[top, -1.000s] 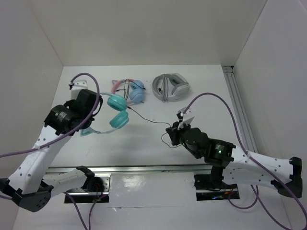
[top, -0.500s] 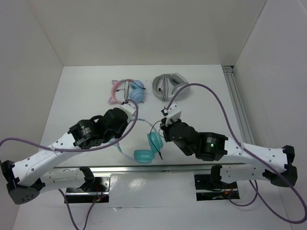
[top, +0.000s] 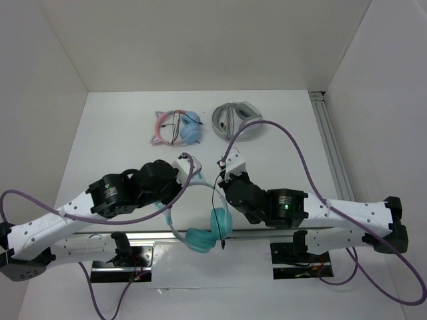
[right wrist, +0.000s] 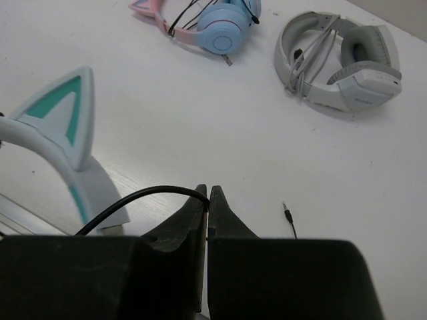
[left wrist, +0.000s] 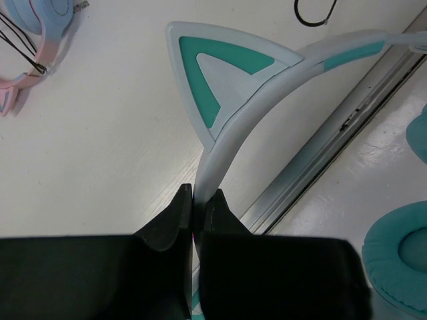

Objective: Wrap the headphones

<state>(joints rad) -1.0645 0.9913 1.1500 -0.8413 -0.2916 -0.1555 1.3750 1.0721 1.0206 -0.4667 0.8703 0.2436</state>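
At left, near the table's front edge: left gripper (left wrist: 197, 200), jaws pinched shut on the pale headband (left wrist: 230, 133) of the teal headphones (top: 200, 239), just below one cat ear (left wrist: 223, 73). The band arcs away from the jaws. Both ear cups (top: 218, 220) sit over the aluminium rail (top: 267, 233), between the two arms.

Centre: thin black cable (top: 215, 200) runs from the right arm's jaws down past the cups.

Right of centre: right gripper (right wrist: 208, 200), jaws closed tight on that cable, which loops out to the left of the fingertips. A small jack plug (right wrist: 287, 213) lies on the table just beside them, likely the cable's free end.

Far side, well apart: pink-and-blue cat-ear headphones (top: 177, 127), then grey-white headphones (top: 237, 120).

Handling, as judged: the set looks light. Band is springy plastic, smooth, and could twist in a narrow pinch. Cups probably pivot and swing. Cable is limp and slippery, and will slide through closed jaws unless kept taut. Best hold is the plain band, not the cat ear, which looks breakable. Take the cable close to the cup for winding.
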